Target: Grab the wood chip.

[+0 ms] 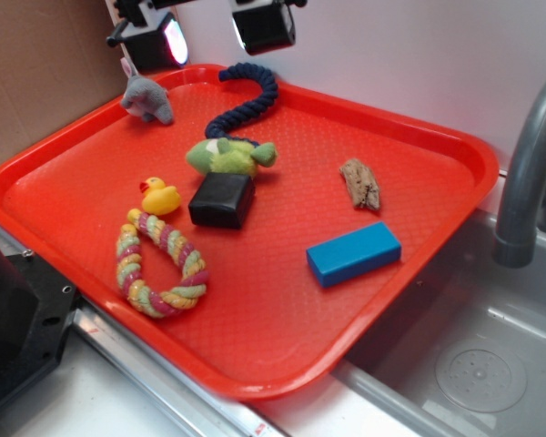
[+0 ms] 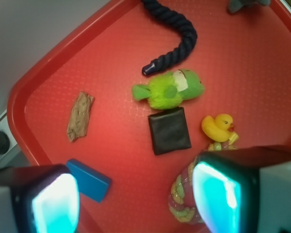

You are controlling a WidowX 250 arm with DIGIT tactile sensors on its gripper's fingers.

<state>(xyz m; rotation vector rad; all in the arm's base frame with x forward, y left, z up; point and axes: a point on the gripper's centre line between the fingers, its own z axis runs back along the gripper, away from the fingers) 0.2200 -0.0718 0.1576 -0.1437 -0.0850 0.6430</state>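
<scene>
- Red plastic tray: occupies most of the exterior view and rests beside a metal sink, whose grey faucet rises at 3 o'clock.
- Pincer: hangs above the tray's far edge at 12 o'clock in the exterior view, its two fingers set well apart with nothing between them; in the wrist view the glowing finger pads frame the lower edge, clear of every object.
- Wood chip: rough, brown-grey, elongated; it lies flat on the tray at about 2 o'clock from the tray's centre in the exterior view, untouched. In the wrist view it sits at 9 o'clock, near the tray's rim.
- Blue rectangular block: lies near the wood chip at its 6 o'clock in the exterior view, apart from it.
- Black rectangular box: near the tray's centre, touching the green plush toy at its 12 o'clock.
- Yellow rubber duck: just beside the box at its 9 o'clock.
- Braided rope ring: multicoloured, at 7 o'clock from the box, close under the duck.
- Dark blue rope: curves from the far rim toward the plush toy.
- Grey plush animal: stands at 11 o'clock near the far rim.
</scene>
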